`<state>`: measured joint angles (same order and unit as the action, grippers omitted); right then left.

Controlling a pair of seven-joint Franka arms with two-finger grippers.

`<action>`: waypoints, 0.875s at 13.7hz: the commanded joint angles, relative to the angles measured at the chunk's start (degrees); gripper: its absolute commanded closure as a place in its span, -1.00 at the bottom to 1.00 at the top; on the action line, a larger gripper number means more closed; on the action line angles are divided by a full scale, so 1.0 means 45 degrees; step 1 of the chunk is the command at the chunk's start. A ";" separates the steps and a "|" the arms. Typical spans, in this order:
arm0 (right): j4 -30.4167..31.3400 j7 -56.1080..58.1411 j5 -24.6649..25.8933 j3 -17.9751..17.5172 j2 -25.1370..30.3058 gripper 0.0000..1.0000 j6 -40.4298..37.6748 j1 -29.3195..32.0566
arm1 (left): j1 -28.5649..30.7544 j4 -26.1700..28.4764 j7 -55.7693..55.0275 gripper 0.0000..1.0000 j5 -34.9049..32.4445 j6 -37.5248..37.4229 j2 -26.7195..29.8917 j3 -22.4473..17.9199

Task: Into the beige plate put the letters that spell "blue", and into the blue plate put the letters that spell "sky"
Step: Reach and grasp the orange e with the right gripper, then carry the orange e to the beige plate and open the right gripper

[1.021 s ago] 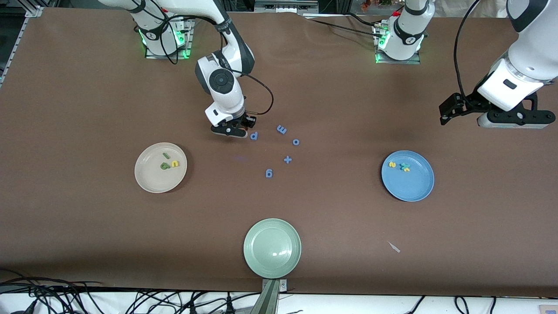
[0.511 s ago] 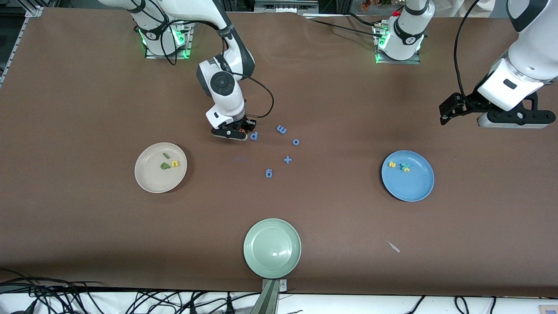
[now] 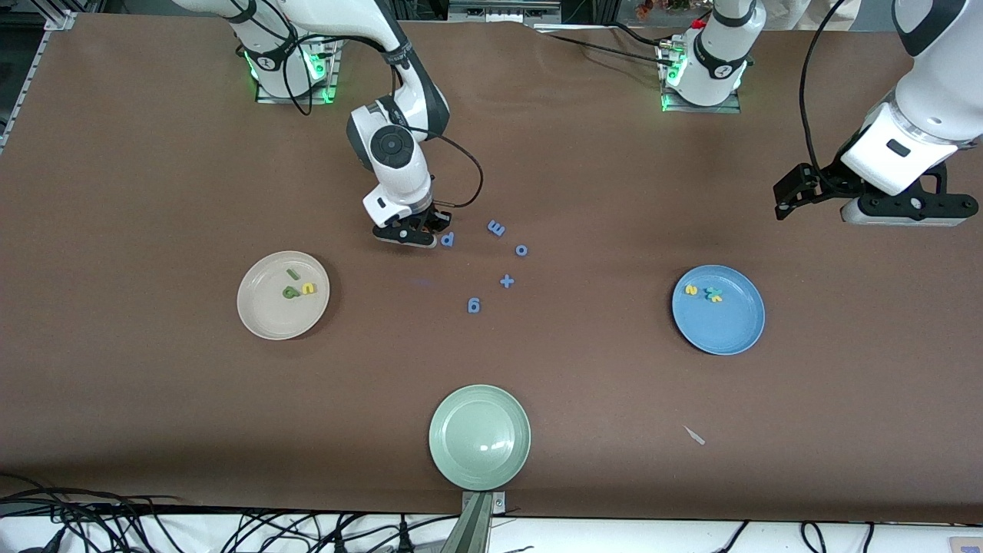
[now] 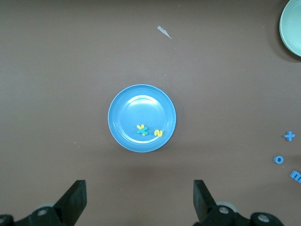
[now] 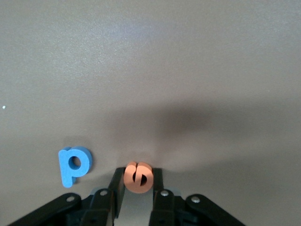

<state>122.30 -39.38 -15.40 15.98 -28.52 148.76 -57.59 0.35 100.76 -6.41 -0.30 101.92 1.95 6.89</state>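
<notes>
Right end effector (image 5: 138,186) pinching orange e (image 5: 138,177) btwn fingers, on table.

The right gripper (image 3: 418,230) is low at the table just beside a blue letter p (image 3: 448,240); the left gripper (image 3: 814,188) hangs waiting over bare table at the left arm's end; the beige plate (image 3: 265,319) holds a light green l (image 3: 292,273), a dark green b (image 3: 289,292) and a yellow u (image 3: 308,289); the blue plate (image 3: 726,330) holds a yellow s (image 3: 690,289) and a yellow and teal cluster (image 3: 714,293); a pale green plate (image 3: 480,461) lies nearest the front camera, with loose blue pieces (image 3: 507,281) between it and the grippers
</notes>
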 commanded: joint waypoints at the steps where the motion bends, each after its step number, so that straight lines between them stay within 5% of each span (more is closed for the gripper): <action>1: -0.0553 0.1244 -0.0055 0.0780 0.0380 0.95 -0.1505 -0.0015 | -0.0059 -0.0145 0.0116 -1.00 -0.0148 -0.0286 0.0075 -0.0007; 5: -0.1631 0.4639 0.0023 0.2849 0.0830 0.95 -0.4735 -0.0015 | -0.0078 -0.0164 0.0077 -1.00 -0.0148 -0.0286 0.0056 -0.0007; 12: -0.1651 1.2221 0.0628 0.6329 0.0753 0.93 -0.5130 0.0276 | -0.0040 -0.0184 -0.0156 -1.00 -0.0167 -0.0813 0.0114 0.0772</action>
<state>114.75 9.30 -13.77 42.32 -25.04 125.89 -56.84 0.29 100.57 -6.45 -0.30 99.56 1.98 8.74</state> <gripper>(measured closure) 0.722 0.000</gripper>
